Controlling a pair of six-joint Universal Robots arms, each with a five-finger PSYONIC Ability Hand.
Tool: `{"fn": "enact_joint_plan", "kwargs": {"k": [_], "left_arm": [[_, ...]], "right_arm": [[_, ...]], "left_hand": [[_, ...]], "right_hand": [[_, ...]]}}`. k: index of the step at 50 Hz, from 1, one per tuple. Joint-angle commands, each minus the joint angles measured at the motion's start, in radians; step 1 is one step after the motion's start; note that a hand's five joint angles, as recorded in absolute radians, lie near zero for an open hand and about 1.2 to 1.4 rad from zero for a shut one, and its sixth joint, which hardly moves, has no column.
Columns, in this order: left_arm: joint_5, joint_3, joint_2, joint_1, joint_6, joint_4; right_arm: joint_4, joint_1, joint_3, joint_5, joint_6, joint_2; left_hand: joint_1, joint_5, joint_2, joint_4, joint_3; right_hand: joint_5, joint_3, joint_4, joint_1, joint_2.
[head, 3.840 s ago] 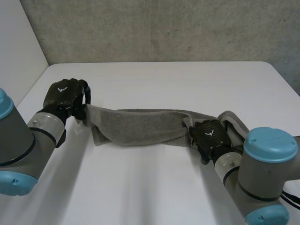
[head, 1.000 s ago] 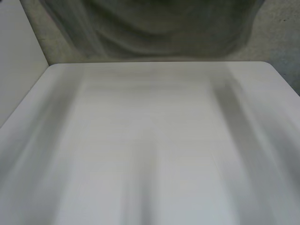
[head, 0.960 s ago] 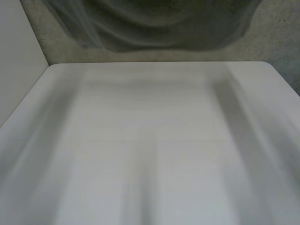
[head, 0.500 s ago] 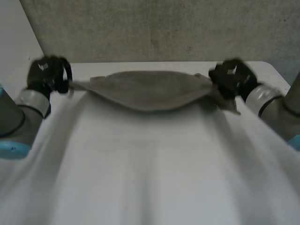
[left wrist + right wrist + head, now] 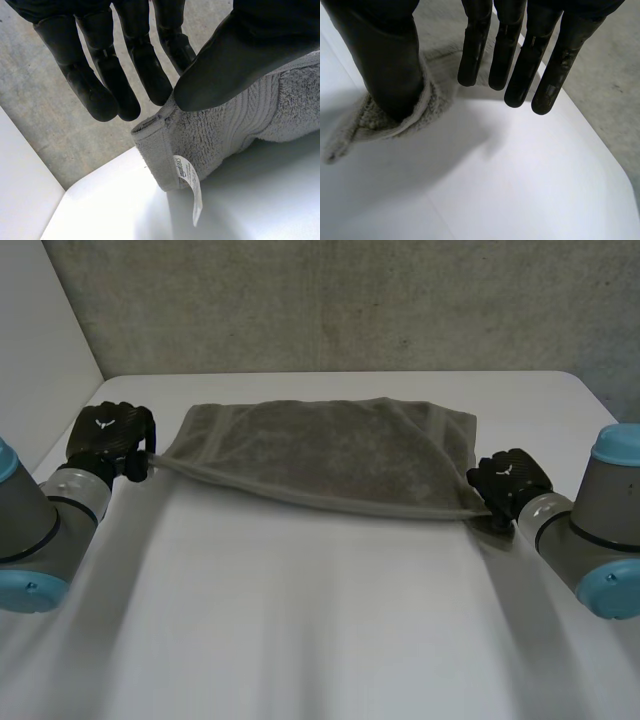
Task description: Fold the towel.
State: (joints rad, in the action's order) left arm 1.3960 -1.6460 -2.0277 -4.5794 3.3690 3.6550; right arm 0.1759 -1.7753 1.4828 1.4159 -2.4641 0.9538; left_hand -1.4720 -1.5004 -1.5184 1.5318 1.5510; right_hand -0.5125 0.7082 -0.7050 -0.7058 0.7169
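Left robot hand pinches towel left corner; open right robot hand hooks towel with its thumb near near-right corner, towel stretched between them

towel grey, ribbed band | tag white | table white | left hand black | right hand black

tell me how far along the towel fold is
Done: the towel lies spread open on the table. In hand: the left hand pinches a near corner, the open right hand hooks the other with its thumb, the edge taut between them. Left: the fold itself, none shows yet.
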Motion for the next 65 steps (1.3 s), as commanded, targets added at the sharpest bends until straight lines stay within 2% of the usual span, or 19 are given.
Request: {"fn": "enact_joint_plan", "kwargs": {"k": [1,11,13,15,16,17,24,33,36,38,39,41,42,44,46,50,56,60,65], "left_arm": [[0.000,-0.003,0.003,-0.003,0.000,0.000],[0.002,-0.005,0.003,-0.003,0.000,0.000],[0.002,-0.005,0.003,-0.003,0.000,0.000],[0.002,-0.005,0.004,-0.006,0.000,0.000],[0.002,-0.005,0.004,-0.006,0.000,0.000],[0.003,-0.005,0.007,-0.010,0.000,-0.001],[0.002,-0.006,0.063,-0.016,-0.007,-0.013],[-0.005,-0.031,0.221,-0.024,-0.135,-0.052],[-0.006,-0.058,0.288,-0.024,-0.132,-0.069],[-0.012,-0.098,0.355,-0.023,-0.122,-0.094],[-0.012,-0.098,0.356,-0.023,-0.122,-0.095],[-0.032,-0.130,0.420,-0.026,-0.090,-0.134],[-0.032,-0.130,0.420,-0.026,-0.089,-0.134],[-0.057,-0.162,0.477,-0.042,-0.044,-0.196],[-0.064,-0.176,0.506,-0.056,-0.022,-0.232],[-0.077,-0.196,0.550,-0.072,0.009,-0.294],[-0.106,-0.202,0.549,-0.078,0.010,-0.320],[-0.104,-0.196,0.447,-0.073,0.018,-0.314],[-0.094,-0.135,0.299,-0.044,0.020,-0.315]], "right_arm": [[0.036,0.007,0.036,0.029,-0.053,0.003],[0.014,0.011,0.019,0.021,-0.272,0.006],[-0.003,0.011,0.014,0.020,-0.296,0.007],[-0.057,0.010,-0.008,0.014,-0.326,0.005],[-0.058,0.010,-0.009,0.014,-0.326,0.005],[-0.090,0.010,-0.022,0.009,-0.334,0.005],[-0.156,0.033,-0.052,-0.029,-0.334,0.083],[-0.079,0.036,0.014,-0.060,-0.231,0.370],[-0.059,0.039,0.054,-0.060,-0.101,0.447],[-0.059,0.037,0.099,-0.063,0.090,0.500],[-0.059,0.037,0.099,-0.063,0.091,0.500],[-0.065,0.039,0.148,-0.060,0.312,0.536],[-0.065,0.039,0.148,-0.060,0.313,0.536],[-0.091,0.042,0.185,-0.052,0.489,0.560],[-0.126,0.042,0.191,-0.052,0.526,0.575],[-0.220,0.042,0.174,-0.060,0.513,0.631],[-0.331,0.074,0.126,-0.175,0.376,0.631],[-0.334,0.099,0.099,-0.279,0.304,0.493],[-0.337,0.091,0.024,-0.302,0.298,0.349]], "left_hand": [[0.076,0.279,0.122,-0.136,-0.155],[0.076,0.279,0.122,-0.136,-0.155],[0.076,0.279,0.122,-0.136,-0.155],[0.076,0.279,0.122,-0.136,-0.155],[0.076,0.279,0.122,-0.136,-0.155],[0.076,0.279,0.122,-0.136,-0.155],[0.076,0.279,0.122,-0.136,-0.155],[0.076,0.279,0.122,-0.136,-0.155],[0.076,0.279,0.122,-0.136,-0.155],[0.076,0.279,0.122,-0.136,-0.155],[0.076,0.279,0.122,-0.136,-0.155],[0.076,0.279,0.122,-0.136,-0.155],[0.076,0.279,0.122,-0.136,-0.155],[0.076,0.279,0.122,-0.136,-0.155],[0.076,0.279,0.122,-0.136,-0.155],[0.076,0.279,0.122,-0.136,-0.155],[0.076,0.279,0.122,-0.136,-0.155],[0.076,0.279,0.122,-0.136,-0.155],[0.076,0.279,0.122,-0.136,-0.155]], "right_hand": [[0.021,-0.042,0.039,0.040,-0.051],[-0.017,-0.004,0.001,0.002,-0.013],[-0.088,0.067,-0.070,-0.069,0.058],[-0.494,0.473,-0.476,-0.475,0.464],[-0.496,0.475,-0.478,-0.477,0.466],[-0.707,0.686,-0.689,-0.688,0.677],[-0.709,0.688,-0.691,-0.690,0.679],[-0.709,0.688,-0.691,-0.690,0.679],[-0.709,0.688,-0.691,-0.690,0.679],[-0.709,0.688,-0.691,-0.690,0.679],[-0.709,0.688,-0.691,-0.690,0.679],[-0.709,0.688,-0.691,-0.690,0.679],[-0.709,0.688,-0.691,-0.690,0.679],[-0.709,0.688,-0.691,-0.690,0.679],[-0.709,0.688,-0.691,-0.690,0.679],[-0.709,0.688,-0.691,-0.690,0.679],[-0.709,0.688,-0.691,-0.690,0.679],[-0.709,0.688,-0.691,-0.690,0.679],[-0.709,0.688,-0.691,-0.690,0.679]]}}
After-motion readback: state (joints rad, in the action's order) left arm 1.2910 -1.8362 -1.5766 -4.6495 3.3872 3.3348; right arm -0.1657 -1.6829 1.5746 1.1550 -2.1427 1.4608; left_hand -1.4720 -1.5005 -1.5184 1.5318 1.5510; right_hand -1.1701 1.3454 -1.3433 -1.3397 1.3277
